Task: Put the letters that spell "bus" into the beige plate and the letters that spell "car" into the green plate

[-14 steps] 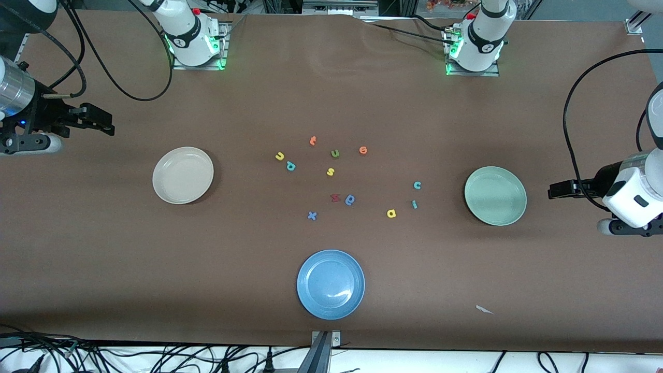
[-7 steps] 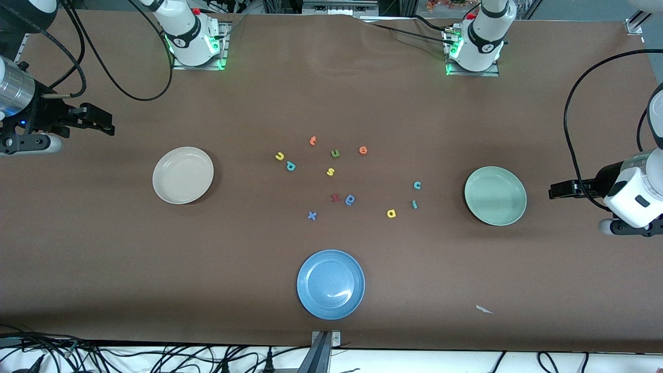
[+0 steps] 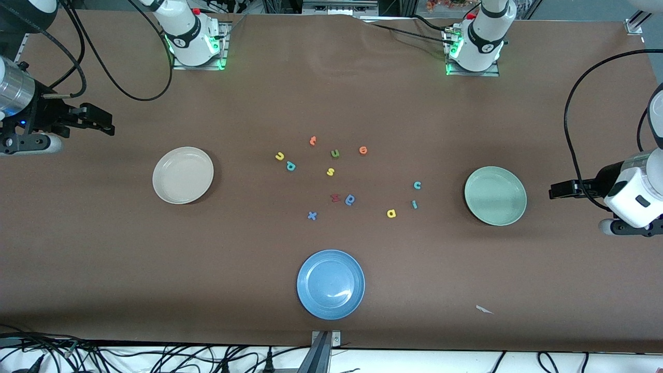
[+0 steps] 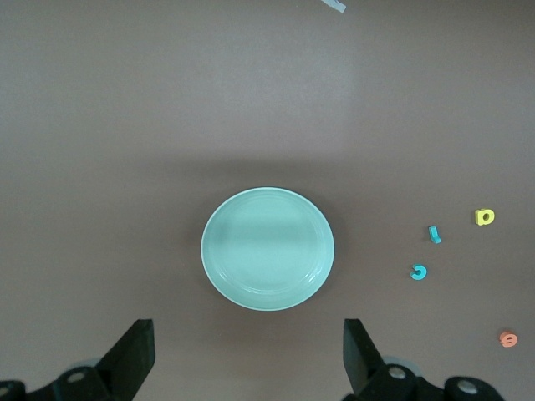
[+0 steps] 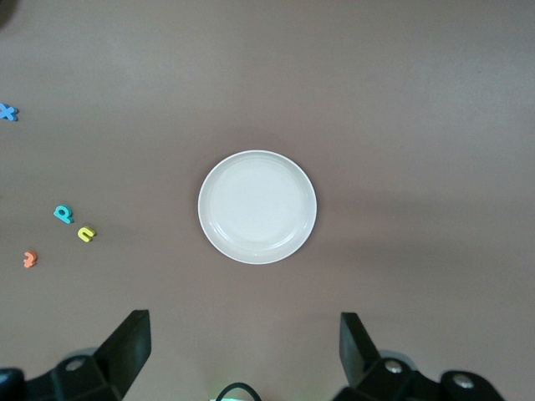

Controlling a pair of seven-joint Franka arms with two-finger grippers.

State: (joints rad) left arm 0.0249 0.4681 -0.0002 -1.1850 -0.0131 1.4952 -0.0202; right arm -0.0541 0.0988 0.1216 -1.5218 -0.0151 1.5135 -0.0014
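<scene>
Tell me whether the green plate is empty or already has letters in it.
Empty. The green plate shows only bare surface in both the front and left wrist views; the teal c, r and yellow a lie on the table beside it.

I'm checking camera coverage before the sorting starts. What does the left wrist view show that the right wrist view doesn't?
Only the left wrist view shows the green plate, the teal c, teal r, yellow a and a white scrap. Only the right wrist view shows the beige plate, teal b, yellow u and blue x. Both show brown table, an empty plate and open jaws.
</scene>
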